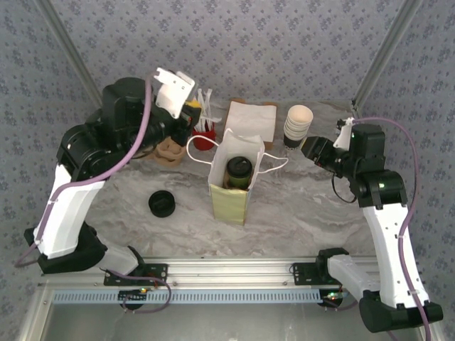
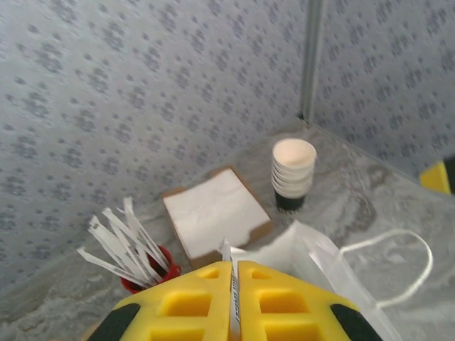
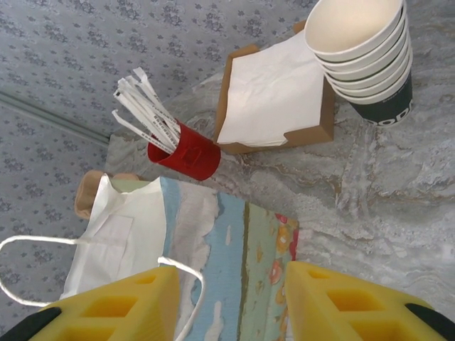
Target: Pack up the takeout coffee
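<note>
Takeout coffee (image 1: 239,169) inside paper bag (image 1: 229,204), black-lidded

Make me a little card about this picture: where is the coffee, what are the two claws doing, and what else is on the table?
coffee: takeout coffee, black lid on, standing inside the paper bag
left gripper: shut on a thin white paper stick
right gripper: open, holding nothing
behind the bag: red cup of paper sticks, napkin box, stack of lidless cups
left of the bag: loose black lid
</note>
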Controlling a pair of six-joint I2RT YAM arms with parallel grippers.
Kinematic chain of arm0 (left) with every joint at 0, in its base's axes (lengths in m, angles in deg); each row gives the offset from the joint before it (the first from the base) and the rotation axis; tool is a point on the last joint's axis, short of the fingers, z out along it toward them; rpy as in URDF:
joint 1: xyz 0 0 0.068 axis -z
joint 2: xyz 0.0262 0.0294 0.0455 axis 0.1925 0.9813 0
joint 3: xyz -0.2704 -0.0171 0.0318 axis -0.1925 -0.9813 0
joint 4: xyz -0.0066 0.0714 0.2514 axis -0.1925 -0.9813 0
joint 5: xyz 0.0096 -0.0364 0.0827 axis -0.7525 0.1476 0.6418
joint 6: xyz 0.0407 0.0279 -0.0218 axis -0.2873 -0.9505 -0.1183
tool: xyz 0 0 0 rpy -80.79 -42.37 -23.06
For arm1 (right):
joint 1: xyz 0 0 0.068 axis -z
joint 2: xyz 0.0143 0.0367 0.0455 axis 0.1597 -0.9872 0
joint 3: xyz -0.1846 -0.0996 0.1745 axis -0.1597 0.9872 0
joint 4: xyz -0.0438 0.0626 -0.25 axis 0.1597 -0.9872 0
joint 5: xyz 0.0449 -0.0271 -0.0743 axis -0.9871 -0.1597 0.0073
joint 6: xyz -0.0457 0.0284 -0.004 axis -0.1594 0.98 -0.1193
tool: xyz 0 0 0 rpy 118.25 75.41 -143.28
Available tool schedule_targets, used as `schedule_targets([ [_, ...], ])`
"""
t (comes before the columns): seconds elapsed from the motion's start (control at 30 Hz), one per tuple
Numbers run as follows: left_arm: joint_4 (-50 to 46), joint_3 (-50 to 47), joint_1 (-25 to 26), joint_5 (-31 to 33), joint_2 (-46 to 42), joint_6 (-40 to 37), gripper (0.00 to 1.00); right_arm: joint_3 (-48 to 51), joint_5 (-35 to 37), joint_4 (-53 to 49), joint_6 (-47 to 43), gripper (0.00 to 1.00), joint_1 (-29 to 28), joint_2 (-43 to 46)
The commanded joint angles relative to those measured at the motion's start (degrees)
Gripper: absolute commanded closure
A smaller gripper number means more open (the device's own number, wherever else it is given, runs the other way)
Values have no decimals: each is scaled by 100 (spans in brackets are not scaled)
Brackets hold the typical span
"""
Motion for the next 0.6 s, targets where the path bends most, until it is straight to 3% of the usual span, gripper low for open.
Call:
schedule_targets([
  [0.0,-670,7,219,-86,322,152,87,-353,77,71,-230,54,90,-95],
  [0.13,-716,-428,274,-265,492,303,86,-729,77,26,-376,54,110,-458],
  [0.43,334,-2267,241,-526,278,641,85,-1585,54,295,-628,55,-153,-1742],
  [0.5,393,-2418,216,-603,288,721,79,-1953,182,179,-782,57,-304,-2150],
  [0.57,521,-2610,200,-736,222,787,56,-2337,723,-38,-893,58,-576,-2507],
])
